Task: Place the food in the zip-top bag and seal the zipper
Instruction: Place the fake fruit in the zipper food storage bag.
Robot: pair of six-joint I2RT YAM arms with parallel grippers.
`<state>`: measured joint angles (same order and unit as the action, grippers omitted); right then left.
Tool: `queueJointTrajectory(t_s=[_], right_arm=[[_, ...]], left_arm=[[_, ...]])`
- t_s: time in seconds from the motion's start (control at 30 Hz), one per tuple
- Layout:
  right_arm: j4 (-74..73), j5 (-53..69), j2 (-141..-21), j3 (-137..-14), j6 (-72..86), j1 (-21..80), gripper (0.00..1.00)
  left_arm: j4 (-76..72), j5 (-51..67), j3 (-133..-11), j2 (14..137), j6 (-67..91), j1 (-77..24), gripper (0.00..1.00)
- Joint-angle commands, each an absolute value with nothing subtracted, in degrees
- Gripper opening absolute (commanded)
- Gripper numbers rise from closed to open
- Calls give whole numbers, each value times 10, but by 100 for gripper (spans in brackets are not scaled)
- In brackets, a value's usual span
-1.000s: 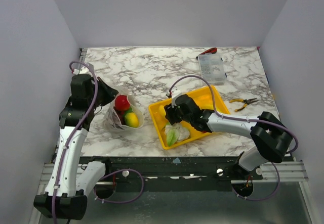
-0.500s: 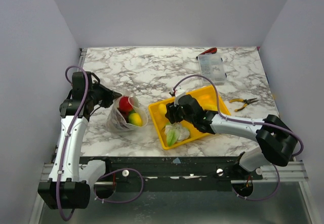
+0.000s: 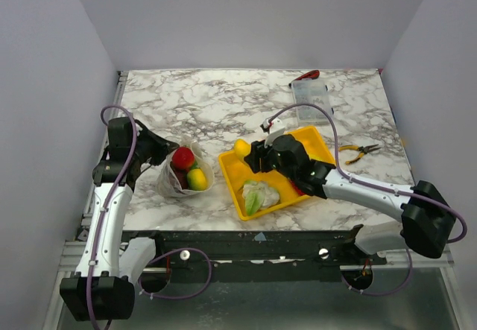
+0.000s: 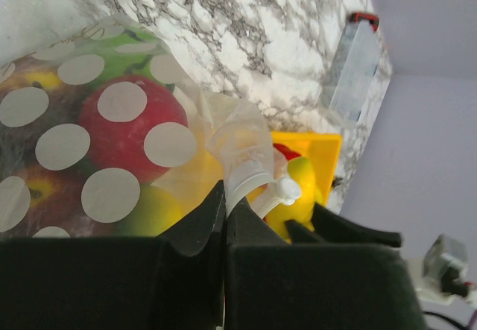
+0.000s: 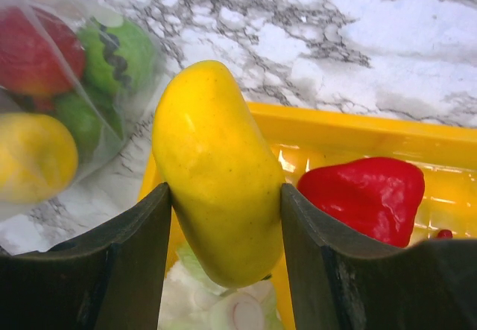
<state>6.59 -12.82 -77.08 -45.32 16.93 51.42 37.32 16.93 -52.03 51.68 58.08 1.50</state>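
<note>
The zip-top bag stands on the marble at the left with its mouth up, holding red, green and yellow food. My left gripper is shut on the bag's top edge, right by the zipper strip. My right gripper is shut on a yellow fruit, held above the left end of the yellow tray, a short way right of the bag. In the tray lie a white cauliflower and a red pepper.
A rigid clear compartment box sits at the back right, with a red-handled tool behind it. Yellow-handled pliers lie right of the tray. The table's near edge runs just below the bag and the tray.
My right gripper has risen from the tray floor with the yellow fruit in it. The left arm has swung lower, still gripping the bag's edge.
</note>
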Motion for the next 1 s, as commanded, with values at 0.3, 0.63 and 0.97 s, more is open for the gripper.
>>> queueJointTrajectory(t_s=[0.3, 0.63, 0.97], right_arm=[[51, 46, -794, -643, 214, 561, 0], [122, 65, -880, -665, 284, 627, 0], [184, 7, -908, -609, 337, 633, 0]], left_arm=[[315, 287, -504, 507, 409, 19, 0], [315, 298, -498, 485, 397, 18, 0], [311, 297, -483, 461, 427, 19, 0]])
